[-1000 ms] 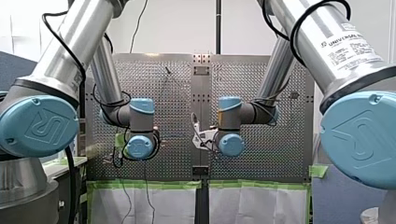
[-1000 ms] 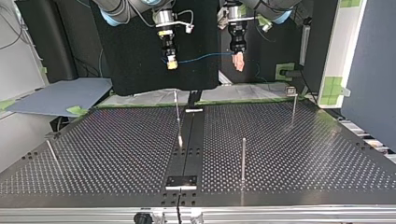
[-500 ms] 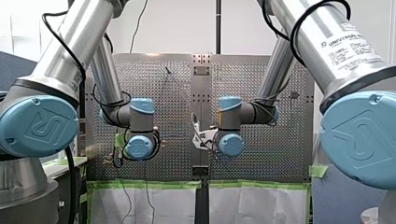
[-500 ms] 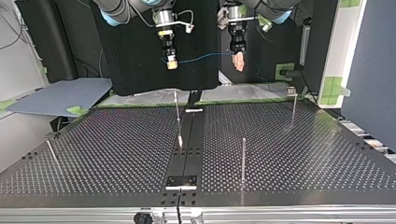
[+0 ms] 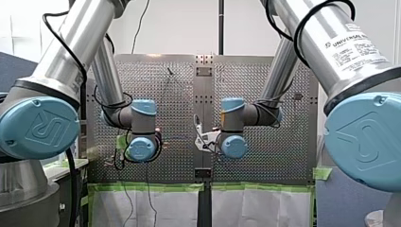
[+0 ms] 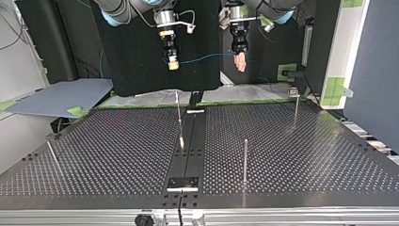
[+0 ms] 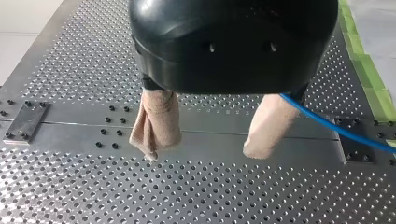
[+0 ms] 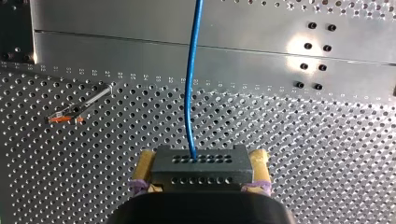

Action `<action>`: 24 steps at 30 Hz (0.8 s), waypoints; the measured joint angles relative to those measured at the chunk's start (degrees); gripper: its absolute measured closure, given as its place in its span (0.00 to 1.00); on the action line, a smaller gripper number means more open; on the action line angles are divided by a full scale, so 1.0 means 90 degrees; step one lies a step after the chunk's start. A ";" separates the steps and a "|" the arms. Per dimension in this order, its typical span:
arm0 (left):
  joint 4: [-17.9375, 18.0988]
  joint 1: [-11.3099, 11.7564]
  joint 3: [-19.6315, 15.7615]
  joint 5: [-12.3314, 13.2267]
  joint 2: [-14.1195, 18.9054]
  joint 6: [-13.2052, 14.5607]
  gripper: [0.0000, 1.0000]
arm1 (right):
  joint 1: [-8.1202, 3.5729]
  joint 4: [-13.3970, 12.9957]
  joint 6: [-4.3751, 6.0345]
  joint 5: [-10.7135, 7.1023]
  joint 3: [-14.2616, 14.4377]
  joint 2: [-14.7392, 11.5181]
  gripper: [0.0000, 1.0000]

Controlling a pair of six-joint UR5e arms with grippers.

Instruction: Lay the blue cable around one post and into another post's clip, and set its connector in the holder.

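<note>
Since blue cable (image 8: 189,93) looks thin and bendy, we hold hard connector (image 8: 201,164) instead — right gripper (image 8: 203,161) squeezes it; left gripper (image 7: 204,150) wide open, cable just beside it.

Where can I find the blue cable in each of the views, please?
Front: faintly visible between my grippers.
Top: cable spans from my right gripper to my left gripper.
Left wrist: cable trails from beside one pad.
Right wrist: cable runs ahead from the connector.
Landmark: centre strip.
</note>
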 joint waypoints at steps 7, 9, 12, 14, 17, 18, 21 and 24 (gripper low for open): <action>0.0000 0.0000 0.0000 0.0000 0.0000 0.0000 0.00 | 0.0000 0.0000 0.0000 0.0000 0.0000 0.0000 1.00; 0.0000 0.0000 0.0000 0.0000 0.0000 0.0000 0.00 | 0.0000 0.0000 0.0000 0.0000 0.0000 0.0000 1.00; -0.0001 0.0000 -0.0001 0.0002 0.0000 0.0003 0.00 | 0.0000 0.0000 0.0000 0.0000 0.0000 0.0000 1.00; -0.0006 -0.0003 -0.0001 0.0005 -0.0001 0.0024 0.00 | 0.0003 0.0003 0.0002 0.0001 -0.0002 0.0003 1.00; -0.0057 -0.0045 0.0038 -0.0054 -0.0066 0.0112 0.00 | 0.0035 0.0078 0.0019 0.0006 -0.0019 0.0078 1.00; -0.0072 -0.0058 0.0049 -0.0083 -0.0112 0.0143 0.00 | 0.0043 0.0117 0.0022 0.0007 -0.0022 0.0117 1.00; -0.0091 -0.0072 0.0063 -0.0121 -0.0263 0.0181 0.00 | 0.0054 0.0241 0.0026 0.0009 -0.0027 0.0272 1.00; -0.0095 -0.0076 0.0066 -0.0133 -0.0403 0.0192 0.00 | 0.0057 0.0294 0.0029 0.0010 -0.0027 0.0441 1.00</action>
